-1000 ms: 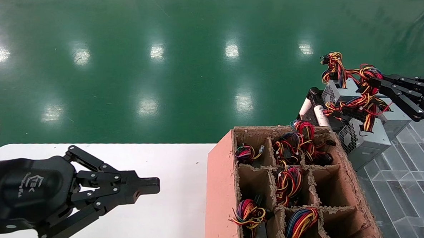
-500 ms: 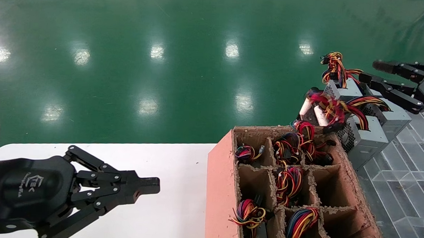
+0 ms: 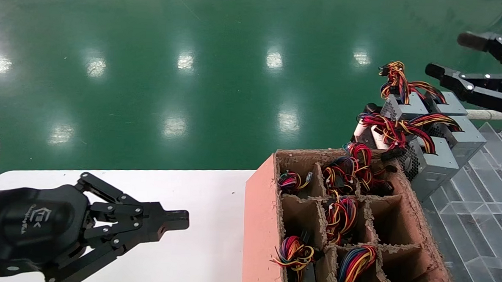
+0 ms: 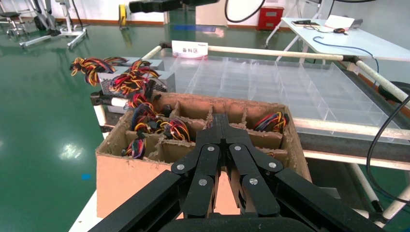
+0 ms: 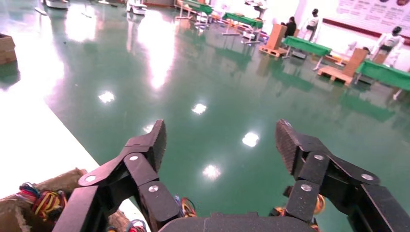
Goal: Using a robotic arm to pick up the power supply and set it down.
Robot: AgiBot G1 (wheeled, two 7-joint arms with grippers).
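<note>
The power supply (image 3: 434, 161), a grey metal box with a perforated side, rests behind the cardboard box, and its mostly red wire bundle (image 3: 389, 126) spills toward my left. My right gripper (image 3: 450, 55) hangs open above and to the right of it, touching nothing. In the right wrist view the right gripper (image 5: 221, 140) shows only green floor between its fingers. My left gripper (image 3: 180, 220) is shut and holds nothing, parked high over the white table (image 3: 215, 190). From the left wrist the left gripper (image 4: 218, 119) points at the cardboard box, with the red bundle (image 4: 131, 83) beyond.
A divided cardboard box (image 3: 265, 209) holding several wire bundles stands on the table's right end. Two like grey boxes (image 3: 455, 124) with an orange-yellow bundle (image 3: 394, 77) sit behind the power supply. A clear plastic compartment tray (image 3: 485, 210) fills the right side. Green floor lies beyond.
A second ago my right gripper was shut on the red bundle. It has opened and drawn up and back to the right. The power supply settled beside the other boxes. The left arm stayed still.
</note>
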